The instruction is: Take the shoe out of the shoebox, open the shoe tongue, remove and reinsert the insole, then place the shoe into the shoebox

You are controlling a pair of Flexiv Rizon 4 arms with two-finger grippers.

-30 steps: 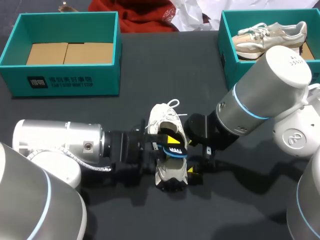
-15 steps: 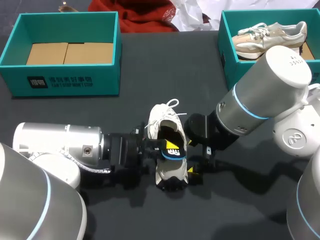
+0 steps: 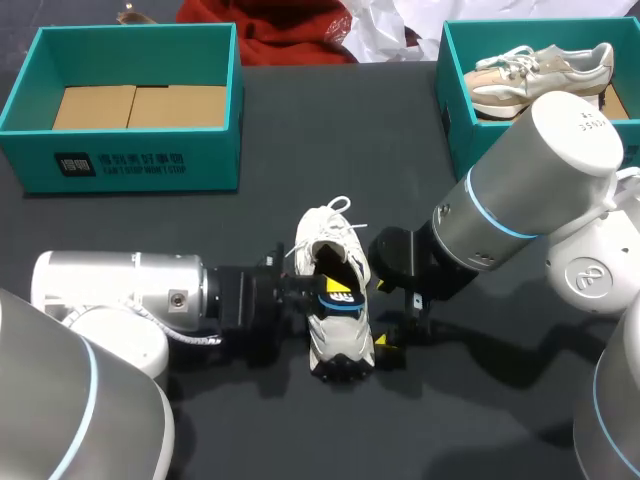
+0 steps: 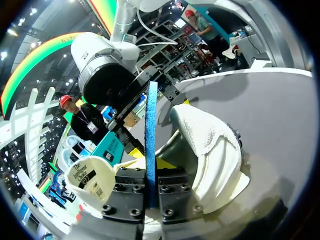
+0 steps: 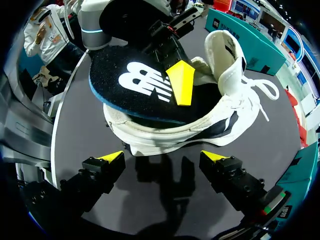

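Two robot arms meet over a dark counter [image 3: 300, 150], the left arm [image 3: 120, 290] reaching in from one side and the right arm [image 3: 520, 200] from the other, with an open teal shoebox [image 3: 130, 150] standing well apart at the far left and a second teal box [image 3: 455, 90], holding another shoe, at the far right; between the arms a white shoe [image 3: 322, 240] stands on its sole, long axis running away from the robot, laces at the far end and heel nearest; the left gripper [image 4: 151, 190] comes at it squarely across that axis and is clamped on the blue-edged insole [image 3: 341, 297], which stands steeply tilted in the shoe's opening, roughly in line with the shoe, its logo end raised above the heel collar while its front end seems to run in under the raised tongue; the right gripper [image 5: 162, 159] sits low at the opposite flank, fingers spread wide with the shoe just ahead of them and touching neither; seating the insole looks to depend on the left arm, which alone holds it, pushing down and toward the toe
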